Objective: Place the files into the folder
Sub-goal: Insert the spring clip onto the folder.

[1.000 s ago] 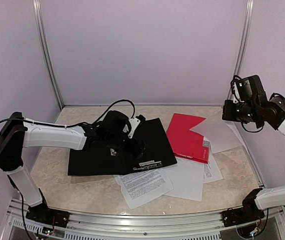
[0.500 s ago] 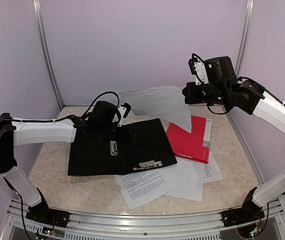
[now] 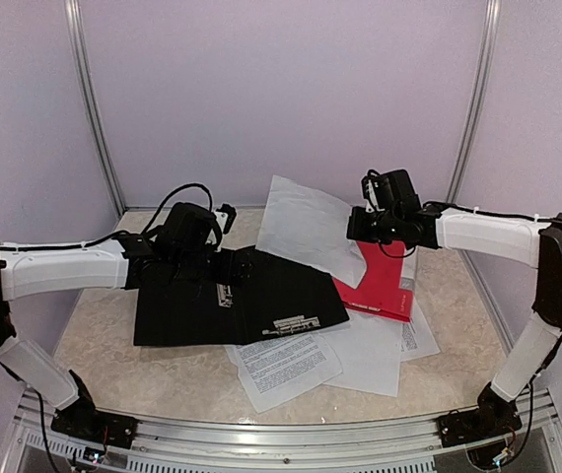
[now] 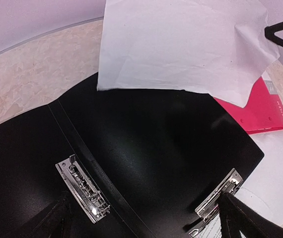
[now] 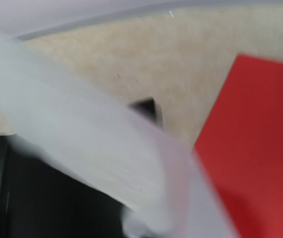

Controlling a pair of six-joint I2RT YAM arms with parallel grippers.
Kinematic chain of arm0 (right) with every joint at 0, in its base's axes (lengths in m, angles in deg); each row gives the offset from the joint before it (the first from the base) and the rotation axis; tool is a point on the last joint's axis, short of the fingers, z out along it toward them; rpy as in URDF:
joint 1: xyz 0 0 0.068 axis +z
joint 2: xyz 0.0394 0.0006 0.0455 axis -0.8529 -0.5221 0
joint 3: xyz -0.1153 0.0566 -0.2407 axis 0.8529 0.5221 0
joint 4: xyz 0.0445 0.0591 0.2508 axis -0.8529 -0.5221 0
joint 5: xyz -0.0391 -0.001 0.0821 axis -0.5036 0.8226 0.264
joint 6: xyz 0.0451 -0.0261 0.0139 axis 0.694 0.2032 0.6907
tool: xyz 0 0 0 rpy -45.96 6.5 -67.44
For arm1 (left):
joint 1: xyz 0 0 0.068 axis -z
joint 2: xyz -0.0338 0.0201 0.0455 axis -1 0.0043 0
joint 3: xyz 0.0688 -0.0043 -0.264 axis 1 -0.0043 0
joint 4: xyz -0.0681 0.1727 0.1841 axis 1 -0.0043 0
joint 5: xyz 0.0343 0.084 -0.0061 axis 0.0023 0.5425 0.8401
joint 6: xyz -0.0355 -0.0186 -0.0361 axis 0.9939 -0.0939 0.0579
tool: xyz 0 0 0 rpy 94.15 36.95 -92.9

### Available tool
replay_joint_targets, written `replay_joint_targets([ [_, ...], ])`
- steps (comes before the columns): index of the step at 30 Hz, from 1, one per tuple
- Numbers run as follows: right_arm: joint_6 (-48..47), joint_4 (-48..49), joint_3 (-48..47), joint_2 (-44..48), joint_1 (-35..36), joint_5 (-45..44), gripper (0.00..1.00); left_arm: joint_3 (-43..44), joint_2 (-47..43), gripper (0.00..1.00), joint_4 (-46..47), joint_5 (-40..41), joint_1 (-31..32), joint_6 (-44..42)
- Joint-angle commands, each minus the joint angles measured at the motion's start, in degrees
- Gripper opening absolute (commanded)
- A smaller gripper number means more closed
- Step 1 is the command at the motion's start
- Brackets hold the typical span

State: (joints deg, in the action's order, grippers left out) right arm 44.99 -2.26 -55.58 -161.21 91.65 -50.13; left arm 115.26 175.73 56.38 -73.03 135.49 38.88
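On the left, I'm hovering the left gripper (image 4: 149, 224), jaws spread wide and empty, over the open black folder (image 3: 261, 296) on the table (image 3: 113, 355). Further right, the right gripper (image 3: 360, 229) is pinching one white sheet (image 3: 306, 227) tight, dangling it above the folder's far edge, beside a red folder (image 3: 380, 278). The other files (image 3: 286, 367) are lying along the near edge.

The top view sits high at the near side and looks down and forward from a distance, taking in the whole beige marbled desk (image 3: 182, 379) up to the pale lilac back wall (image 3: 281, 99). The left wrist view hangs close above the open black folder (image 4: 171, 139), facing down and forward. The right wrist view is very close and blurred. All three share that folder, the creased white paper sheet (image 3: 306, 227) and the flat red folder (image 3: 380, 281).
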Motion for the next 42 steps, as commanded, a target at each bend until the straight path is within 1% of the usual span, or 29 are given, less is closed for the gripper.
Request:
replay_joint_targets([
  [1, 6.5, 9.4, 2.9, -2.0, -2.8, 5.7, 0.00, -1.3, -0.7, 0.99, -1.3, 1.8, -0.1, 0.3],
  [3, 8.7, 11.7, 4.5, -2.1, -3.6, 5.7, 0.00, -1.4, -0.4, 0.99, -1.2, 1.9, -0.1, 0.3],
  [5, 9.9, 13.4, 6.0, -2.0, -3.8, 7.8, 0.00, -1.6, -0.2, 0.99, -1.2, 1.9, 0.0, 0.4],
  [11, 11.8, 15.1, 6.8, -0.1, -3.7, 11.1, 0.00, -1.6, 1.2, 0.99, -0.7, 1.5, 0.1, 0.7],
  [15, 14.3, 17.6, 9.2, 0.7, -3.1, 11.9, 0.00, -1.5, 2.0, 0.99, -0.6, 1.6, 0.1, 0.6],
  [24, 18.8, 25.0, 14.4, -3.0, -0.5, 15.6, 0.00, -1.3, 3.2, 0.99, -0.7, 1.4, 0.1, 0.4],
  [34, 17.2, 24.9, 15.8, -6.1, 1.7, 20.3, 0.00, 0.0, 4.9, 0.99, -1.6, 1.6, 0.1, -0.3],
  [42, 15.6, 23.4, 20.7, -1.0, 2.2, 20.6, 0.00, 0.7, 5.1, 0.99, -1.9, 1.5, 0.1, -1.1],
])
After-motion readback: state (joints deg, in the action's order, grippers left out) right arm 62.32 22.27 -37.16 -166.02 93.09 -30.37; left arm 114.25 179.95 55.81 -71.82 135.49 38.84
